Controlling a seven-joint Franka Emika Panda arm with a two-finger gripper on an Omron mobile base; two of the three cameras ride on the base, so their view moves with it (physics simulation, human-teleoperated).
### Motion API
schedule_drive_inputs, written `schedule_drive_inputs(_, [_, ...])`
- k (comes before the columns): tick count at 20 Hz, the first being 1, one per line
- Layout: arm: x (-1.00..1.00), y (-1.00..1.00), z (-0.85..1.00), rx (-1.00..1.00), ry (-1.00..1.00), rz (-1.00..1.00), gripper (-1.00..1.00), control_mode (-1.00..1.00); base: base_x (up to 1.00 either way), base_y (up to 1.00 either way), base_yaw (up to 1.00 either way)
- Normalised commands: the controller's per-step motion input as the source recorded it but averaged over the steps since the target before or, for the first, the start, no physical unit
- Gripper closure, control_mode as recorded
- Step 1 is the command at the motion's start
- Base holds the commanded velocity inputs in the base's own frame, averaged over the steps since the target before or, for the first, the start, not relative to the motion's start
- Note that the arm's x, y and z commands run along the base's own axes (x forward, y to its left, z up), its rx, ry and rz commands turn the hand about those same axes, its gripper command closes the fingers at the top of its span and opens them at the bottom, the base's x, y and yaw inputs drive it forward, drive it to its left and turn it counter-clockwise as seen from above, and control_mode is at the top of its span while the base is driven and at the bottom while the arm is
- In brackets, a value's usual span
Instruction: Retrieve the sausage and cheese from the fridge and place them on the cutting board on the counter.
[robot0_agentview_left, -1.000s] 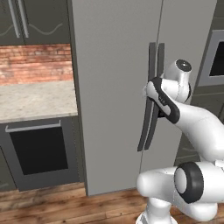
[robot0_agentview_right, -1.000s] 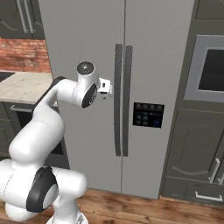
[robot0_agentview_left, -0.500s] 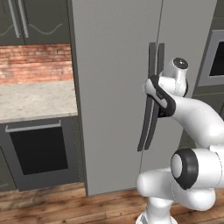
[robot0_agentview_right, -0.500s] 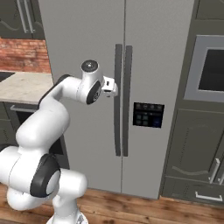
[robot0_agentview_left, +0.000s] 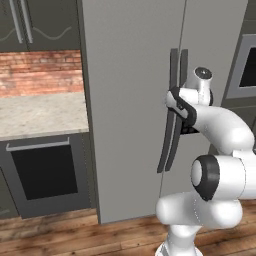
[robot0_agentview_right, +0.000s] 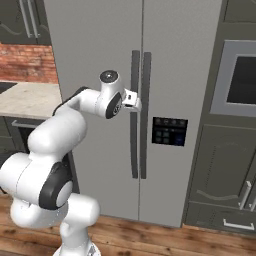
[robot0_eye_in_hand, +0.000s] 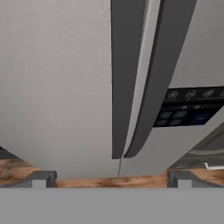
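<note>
The fridge (robot0_agentview_left: 125, 90) (robot0_agentview_right: 95, 50) (robot0_eye_in_hand: 57, 78) is a tall grey two-door unit, and both doors are shut. Its two long dark curved handles (robot0_agentview_right: 135, 145) (robot0_eye_in_hand: 124, 78) run side by side down the middle seam. My gripper (robot0_agentview_right: 136, 102) (robot0_eye_in_hand: 111, 177) is open and empty, close in front of the upper part of the handles. In the hand view its fingertips (robot0_eye_in_hand: 43, 177) stand wide apart, with both handles between them further ahead. The white wrist (robot0_agentview_left: 192, 95) covers part of the handles in the left base view. The sausage and cheese are hidden. The cutting board is out of view.
A stone top (robot0_agentview_left: 35, 115) over a black oven front (robot0_agentview_left: 45, 170) stands left of the fridge, below a brick wall (robot0_agentview_left: 40, 72). A dark control panel (robot0_agentview_right: 169, 131) sits on the right door. Built-in appliances and drawers (robot0_agentview_right: 235, 150) fill the right. Below is a wooden floor (robot0_agentview_left: 75, 235).
The hand has moved closer to the fridge handles, and the elbow has swung up and forward. The fridge doors stay shut and the gripper stays open.
</note>
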Motion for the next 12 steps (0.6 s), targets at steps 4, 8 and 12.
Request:
schedule_drive_inputs(4, [0.38, -0.09, -0.22, 0.00, 0.02, -0.07, -1.00, -1.00, 0.00, 0.00, 0.00])
schedule_drive_inputs(8, [0.29, 0.00, -0.13, 0.01, 0.00, -0.03, -1.00, -1.00, 0.00, 0.00, 0.00])
schedule_drive_inputs(12, [0.23, 0.00, -0.11, 0.00, 0.00, -0.01, -1.00, -1.00, 0.00, 0.00, 0.00])
